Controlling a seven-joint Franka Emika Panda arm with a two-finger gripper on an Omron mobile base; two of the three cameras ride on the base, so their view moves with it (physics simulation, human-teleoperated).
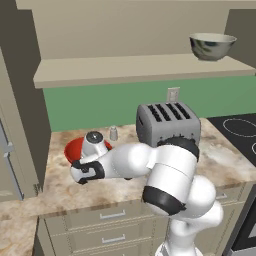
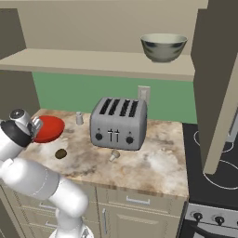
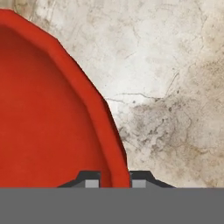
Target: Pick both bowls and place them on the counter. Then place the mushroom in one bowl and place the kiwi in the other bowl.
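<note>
My gripper [image 3: 113, 180] straddles the red bowl [image 3: 48, 113]'s rim, one dark tip inside and one outside, pinching its glossy wall. The arm hides most of that bowl in the left base view; it lies at the left end of the mottled stone counter [image 2: 153, 162]. The matte kiwi [image 2: 61, 153] lies roughly mid-counter, the pale mushroom [image 2: 114, 155] just before the ribbed metal toaster [image 2: 118, 123]. The silvery-grey bowl [image 2: 163, 46] sits on the plain beige shelf [image 2: 93, 62] above.
</note>
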